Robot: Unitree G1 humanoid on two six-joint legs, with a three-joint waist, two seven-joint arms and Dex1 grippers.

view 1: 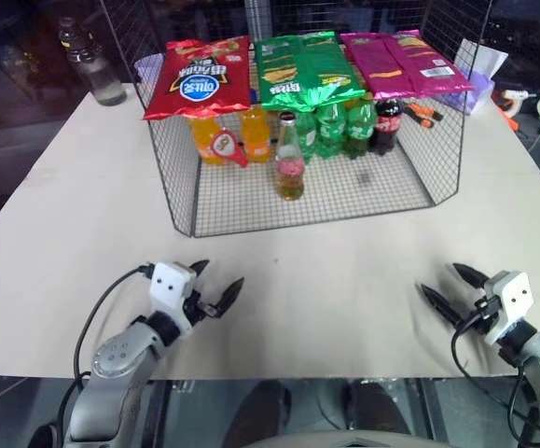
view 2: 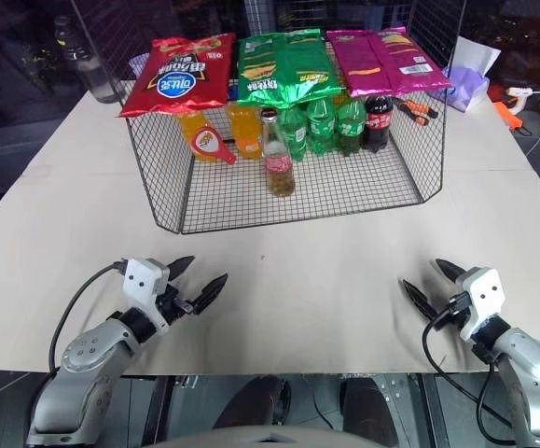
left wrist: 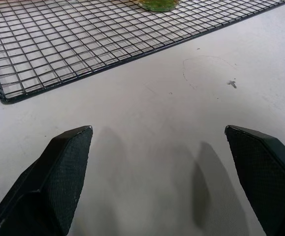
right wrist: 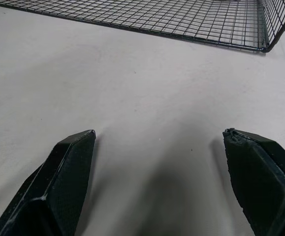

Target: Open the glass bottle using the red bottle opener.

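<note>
On the near left of the pale table (view 1: 83,205), the left gripper (view 1: 215,285) hovers just above the surface with its two black fingers spread wide and nothing between them. Beyond it, a clear water bottle (view 1: 90,63) stands at the far left corner. At the centre back sits a wire cage (view 1: 344,191), open toward the robot, with a red snack bag (view 1: 200,77), a green one (view 1: 305,67) and a magenta one (view 1: 405,61) lying across its top. Inside, the red bottle opener (view 1: 225,145) hangs in front of the orange soda bottles (view 1: 206,138); just to its right the glass bottle (view 1: 289,159) stands upright on the mesh floor, capped, ahead of the green soda bottles (view 1: 333,126). At the near right, the right gripper (view 1: 449,287) is likewise wide open and empty, well apart from the cage.
</note>
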